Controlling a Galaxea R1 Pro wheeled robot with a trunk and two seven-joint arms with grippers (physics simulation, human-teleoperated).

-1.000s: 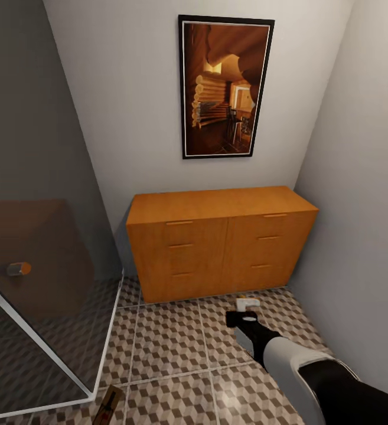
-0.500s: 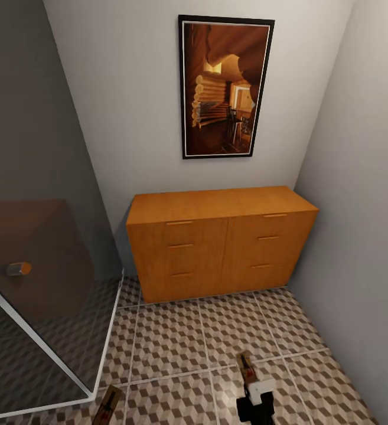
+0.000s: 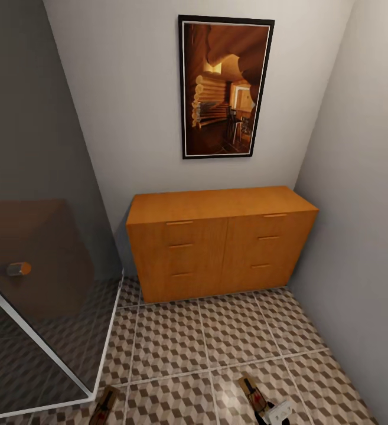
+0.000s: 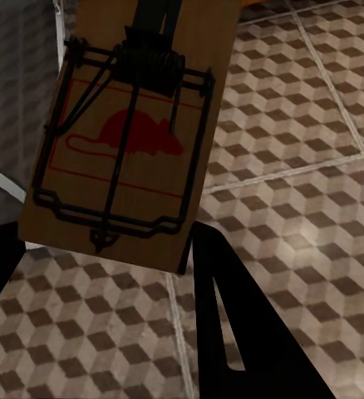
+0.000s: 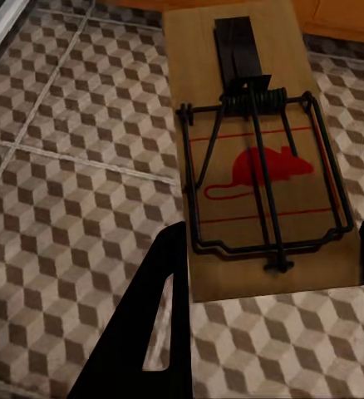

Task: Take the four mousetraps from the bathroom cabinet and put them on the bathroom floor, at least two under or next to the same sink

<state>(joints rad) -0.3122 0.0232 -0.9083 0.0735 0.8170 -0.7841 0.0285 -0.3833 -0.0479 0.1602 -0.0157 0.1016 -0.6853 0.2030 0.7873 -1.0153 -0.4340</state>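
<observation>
The cabinet [image 3: 217, 239] stands against the far wall with all its drawers closed. Two mousetraps show at the near edge of the bathroom floor [image 3: 170, 342]. One mousetrap [image 3: 104, 404] is at the lower left. The other mousetrap [image 3: 254, 394] is at the lower right, with a bit of my right gripper [image 3: 278, 411] behind it. In the left wrist view a mousetrap [image 4: 128, 141] sits between the black fingers [image 4: 223, 332] of my left gripper [image 4: 99, 241], above the tiles. In the right wrist view my right gripper [image 5: 273, 241] is shut on a mousetrap [image 5: 253, 158]. The sink is out of view.
A glass shower screen [image 3: 34, 265] with a white frame closes off the left side. A grey wall [image 3: 359, 206] bounds the right. A framed picture [image 3: 226, 88] hangs above the cabinet. Patterned tiles stretch between me and the cabinet.
My right arm has drawn back from the floor by the cabinet's base to the near edge of the view, bringing a mousetrap with it. The left mousetrap has dropped slightly lower.
</observation>
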